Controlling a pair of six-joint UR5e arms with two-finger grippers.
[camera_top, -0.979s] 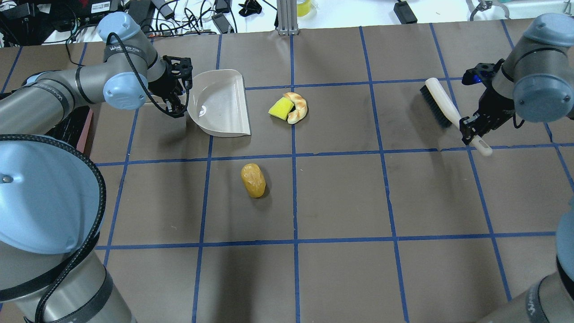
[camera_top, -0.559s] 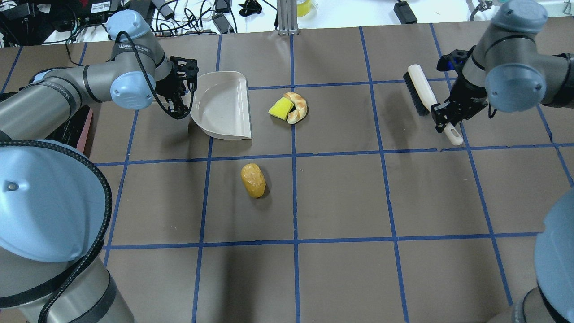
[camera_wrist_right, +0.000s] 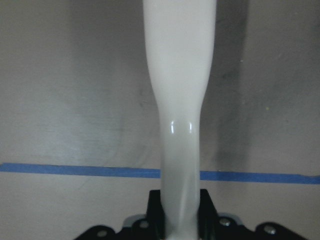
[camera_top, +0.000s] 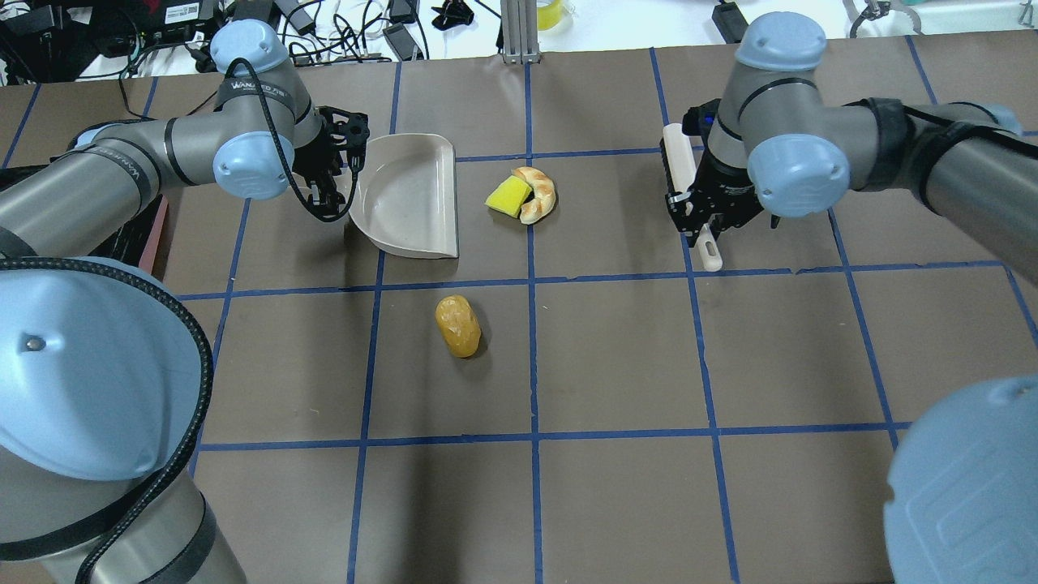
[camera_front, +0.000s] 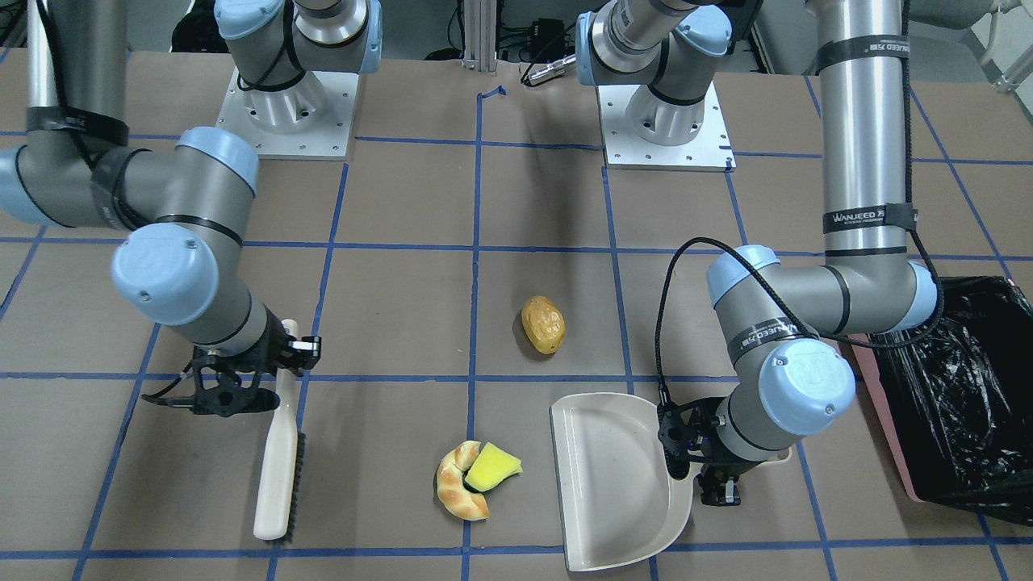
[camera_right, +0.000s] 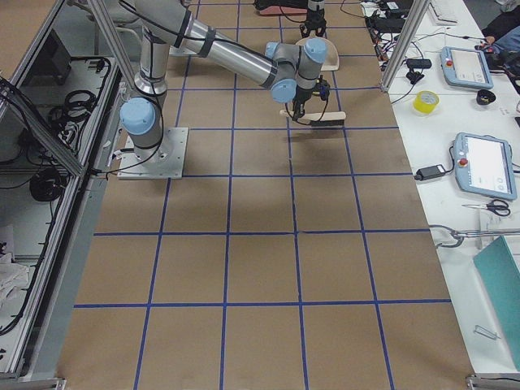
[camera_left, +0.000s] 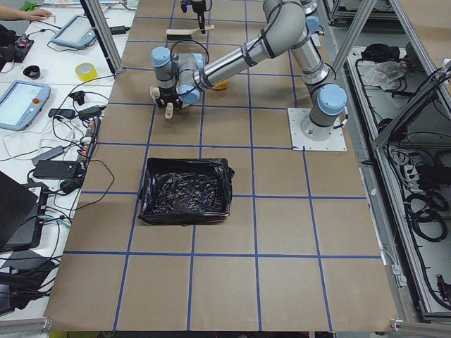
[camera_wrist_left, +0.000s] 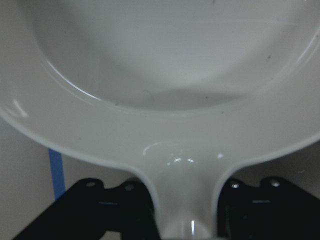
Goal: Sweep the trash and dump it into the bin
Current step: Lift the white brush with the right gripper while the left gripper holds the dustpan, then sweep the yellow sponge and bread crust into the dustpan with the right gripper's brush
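Observation:
The golden-brown potato lump (camera_top: pixel 458 326) lies alone on the brown table. The croissant (camera_top: pixel 541 195) and the yellow-green sponge wedge (camera_top: pixel 508 196) touch each other, just right of the cream dustpan (camera_top: pixel 405 195). My left gripper (camera_top: pixel 336 174) is shut on the dustpan's handle (camera_wrist_left: pixel 182 200), with the pan's open edge facing the two items. My right gripper (camera_top: pixel 701 219) is shut on the handle (camera_wrist_right: pixel 180 125) of the cream brush (camera_front: pixel 278 452), which is held to the right of the croissant. The bin (camera_front: pixel 960 387), pink with a black bag, stands at the table's left end.
Blue tape lines grid the table (camera_top: pixel 616 365). Cables and small devices lie beyond the far edge (camera_top: pixel 340 24). The arm bases (camera_front: pixel 286 105) are bolted at the robot's side. The bin's pink edge (camera_top: pixel 152 235) shows behind my left arm.
My right arm has carried the brush well to the left, toward the croissant and sponge. My left gripper has shifted the dustpan slightly right. The trash has not moved.

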